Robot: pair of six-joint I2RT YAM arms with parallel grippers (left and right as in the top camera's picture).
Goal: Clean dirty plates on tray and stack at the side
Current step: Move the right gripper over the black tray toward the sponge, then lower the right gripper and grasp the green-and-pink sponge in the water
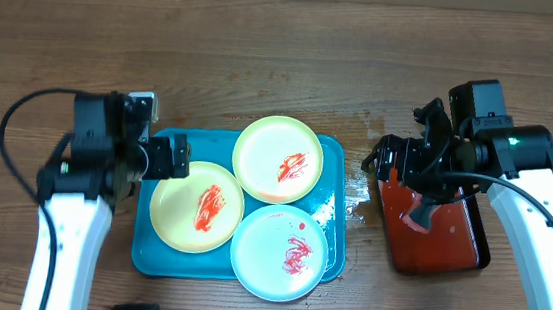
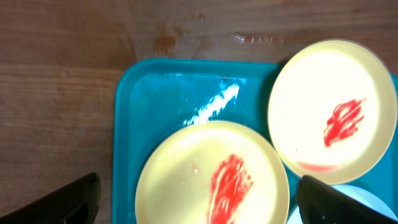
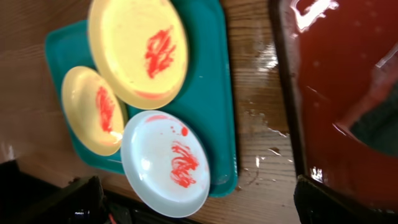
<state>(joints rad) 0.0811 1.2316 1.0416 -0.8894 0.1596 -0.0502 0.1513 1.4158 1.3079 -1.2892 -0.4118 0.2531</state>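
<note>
The turquoise tray point(image 1: 147, 256) holds three plates smeared with red sauce. One yellow-green plate point(image 1: 278, 159) lies at the back, another yellow-green plate point(image 1: 197, 206) at the left, and a pale blue-white plate point(image 1: 279, 253) at the front right, overhanging the rim. My left gripper point(image 1: 178, 156) hovers open over the tray's back left. In the left wrist view that gripper point(image 2: 199, 205) straddles the left plate point(image 2: 186, 180) from above, beside the back plate point(image 2: 311, 99) and the tray point(image 2: 155, 93). My right gripper point(image 1: 403, 164) is open and empty. In the right wrist view it point(image 3: 199, 200) hangs high, with the blue-white plate point(image 3: 155, 162) below.
A smaller black tray point(image 1: 483, 255) of red liquid sits right of the turquoise tray, under my right arm, with a pale pinkish object point(image 1: 418, 218) in it. Its rim point(image 3: 283, 74) shows in the right wrist view. Wet splashes point(image 1: 361, 198) mark the wooden table between the trays.
</note>
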